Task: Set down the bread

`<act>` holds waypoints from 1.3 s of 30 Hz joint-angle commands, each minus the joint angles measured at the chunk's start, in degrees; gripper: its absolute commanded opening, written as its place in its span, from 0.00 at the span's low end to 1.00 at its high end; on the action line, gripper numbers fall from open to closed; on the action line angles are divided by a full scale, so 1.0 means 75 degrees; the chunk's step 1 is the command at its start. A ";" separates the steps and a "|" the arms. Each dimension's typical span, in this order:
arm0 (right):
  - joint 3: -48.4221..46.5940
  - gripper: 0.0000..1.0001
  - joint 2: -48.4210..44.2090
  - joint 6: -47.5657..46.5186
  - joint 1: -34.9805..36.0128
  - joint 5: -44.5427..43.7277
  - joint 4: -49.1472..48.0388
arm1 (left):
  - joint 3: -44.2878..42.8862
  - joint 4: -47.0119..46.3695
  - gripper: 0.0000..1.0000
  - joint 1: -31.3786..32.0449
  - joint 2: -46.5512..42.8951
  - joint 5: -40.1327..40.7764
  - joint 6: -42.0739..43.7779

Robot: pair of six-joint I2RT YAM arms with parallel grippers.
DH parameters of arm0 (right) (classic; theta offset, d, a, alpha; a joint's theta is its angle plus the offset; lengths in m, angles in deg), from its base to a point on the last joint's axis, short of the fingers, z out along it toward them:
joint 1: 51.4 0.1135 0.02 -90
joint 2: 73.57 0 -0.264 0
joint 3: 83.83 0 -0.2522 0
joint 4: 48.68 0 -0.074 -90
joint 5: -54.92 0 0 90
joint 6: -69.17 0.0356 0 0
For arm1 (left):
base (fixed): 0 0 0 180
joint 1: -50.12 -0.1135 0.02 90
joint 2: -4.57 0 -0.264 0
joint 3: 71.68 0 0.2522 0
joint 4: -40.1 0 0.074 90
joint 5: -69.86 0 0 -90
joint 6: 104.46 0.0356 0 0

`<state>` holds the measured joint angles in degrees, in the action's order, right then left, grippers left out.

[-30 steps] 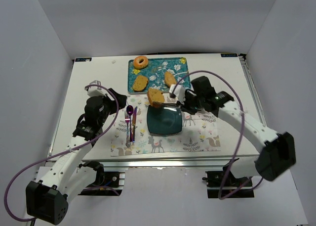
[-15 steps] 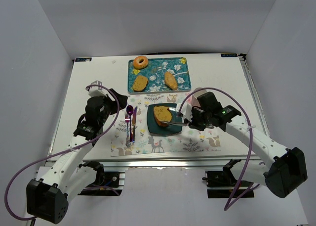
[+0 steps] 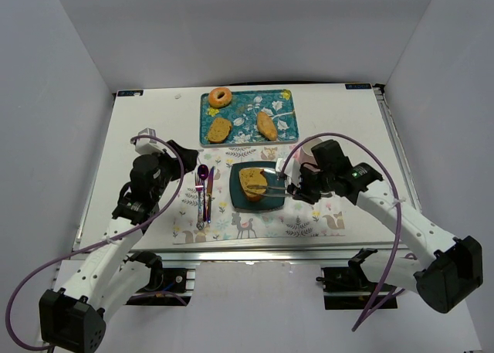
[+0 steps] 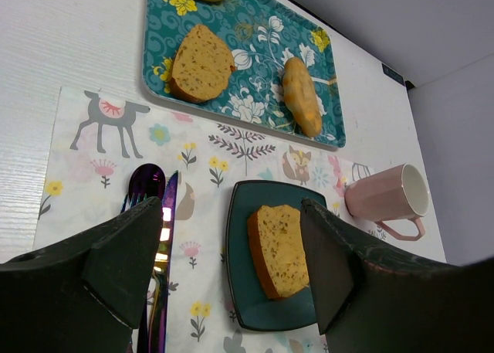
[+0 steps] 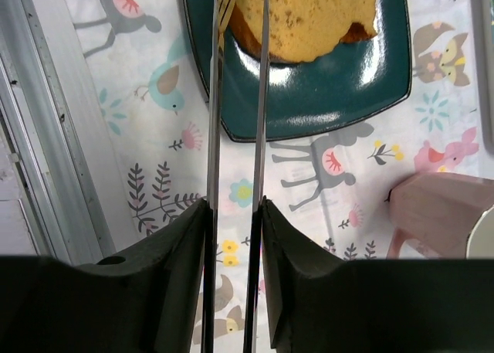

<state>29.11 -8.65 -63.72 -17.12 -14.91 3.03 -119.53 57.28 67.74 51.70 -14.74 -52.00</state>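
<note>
One bread slice (image 3: pixel 252 183) lies on the dark teal square plate (image 3: pixel 239 202); it also shows in the left wrist view (image 4: pixel 282 249) and the right wrist view (image 5: pixel 309 17). A second bread slice (image 3: pixel 220 129) lies on the patterned tray (image 3: pixel 245 106). My right gripper (image 3: pixel 292 189) is shut on metal tongs (image 5: pixel 214 98). Their two blades stand slightly apart and reach over the edge of the slice on the plate (image 5: pixel 324 90). I cannot tell if they still pinch it. My left gripper (image 3: pixel 177 158) is open and empty, left of the cutlery.
A donut (image 3: pixel 221 97) and a narrow roll (image 3: pixel 266 124) lie on the tray. A pink mug (image 4: pixel 386 195) stands right of the plate, beside my right arm. A fork, spoon and knife (image 3: pixel 204 191) lie on the placemat left of the plate.
The right gripper carried the slice in the tongs from the plate's far edge down onto the plate, then drew back slightly to the right. The left arm barely moved.
</note>
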 commanded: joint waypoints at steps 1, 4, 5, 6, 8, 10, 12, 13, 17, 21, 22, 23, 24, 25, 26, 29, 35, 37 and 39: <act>-0.0487 0.38 -0.0231 -0.0023 0.0046 0.0405 0.0084 | 0.0021 -0.0011 0.81 0.0005 -0.0109 0.0064 -0.0034; -0.0697 0.39 -0.0196 0.0105 0.0046 0.0546 0.0060 | 0.0021 -0.0046 0.81 0.0017 -0.0085 0.0041 -0.0034; -0.0733 0.39 -0.0173 0.0129 0.0046 0.0569 0.0060 | 0.0021 -0.0034 0.81 0.0005 -0.0097 0.0040 -0.0034; -0.0780 0.39 -0.0138 0.0153 0.0046 0.0581 0.0049 | 0.0021 -0.0046 0.81 0.0005 -0.0097 0.0040 -0.0034; -0.0827 0.38 -0.0021 0.0350 0.0035 0.0570 -0.0253 | 0.0021 -0.0046 0.81 0.0005 -0.0097 0.0040 -0.0046; -0.0990 0.37 0.0282 0.0539 0.0046 0.0453 -0.0547 | 0.0033 -0.0058 0.81 0.0017 -0.0097 0.0040 -0.0046; -0.1154 0.34 0.0588 0.0610 0.0069 0.0103 -0.1133 | 0.0033 -0.0069 0.80 0.0017 -0.0097 0.0006 -0.0069; -0.1283 0.31 0.0984 0.0575 0.0070 -0.0027 -0.1320 | 0.0033 -0.0069 0.80 0.0005 -0.0097 0.0005 -0.0069; -0.2500 0.21 0.2426 0.0983 0.0047 -0.0496 -0.1908 | -0.0025 0.0047 0.80 0.0005 -0.0097 -0.0006 -0.0057; -0.4618 0.18 0.4009 0.3215 0.0011 -0.0532 -0.1499 | -0.0037 0.0153 0.80 0.0005 -0.0225 0.0064 -0.0092; -0.4810 0.21 0.4440 0.3618 -0.0024 -0.0509 -0.1498 | -0.0037 0.0188 0.80 0.0005 -0.0261 0.0087 -0.0104; -0.4986 0.22 0.4596 0.4051 -0.0047 -0.0520 -0.1579 | -0.0026 0.0212 0.80 0.0005 -0.0296 0.0111 -0.0116; -0.4999 0.25 0.4713 0.4450 -0.0071 -0.0567 -0.1708 | -0.0026 0.0235 0.80 0.0005 -0.0354 0.0111 -0.0116; -0.5022 0.29 0.4923 0.5300 -0.0117 -0.0683 -0.1999 | -0.0037 0.0317 0.80 0.0005 -0.0367 0.0134 -0.0116; -0.5080 0.30 0.5053 0.5645 -0.0141 -0.0719 -0.2072 | -0.0072 0.0352 0.80 0.0005 -0.0378 0.0146 -0.0116; -0.5291 0.39 0.5463 0.6936 -0.0317 -0.0488 -0.2295 | -0.0107 0.0481 0.80 0.0005 -0.0378 0.0146 -0.0162; -0.5514 0.45 0.6038 0.8084 -0.0598 0.0415 -0.2552 | -0.0096 0.0493 0.80 0.0005 -0.0308 0.0216 -0.0291; -0.5573 0.46 0.6225 0.8273 -0.0703 0.0522 -0.2588 | -0.0119 0.0458 0.80 0.0005 -0.0273 0.0240 -0.0327; -0.5597 0.46 0.6377 0.8578 -0.0797 0.0721 -0.2658 | -0.0131 0.0446 0.80 0.0005 -0.0214 0.0263 -0.0350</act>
<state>-9.64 38.65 -5.82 -22.25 -13.60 -13.10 -119.53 60.53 67.74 50.02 -13.80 -53.92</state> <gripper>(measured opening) 0.459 0.797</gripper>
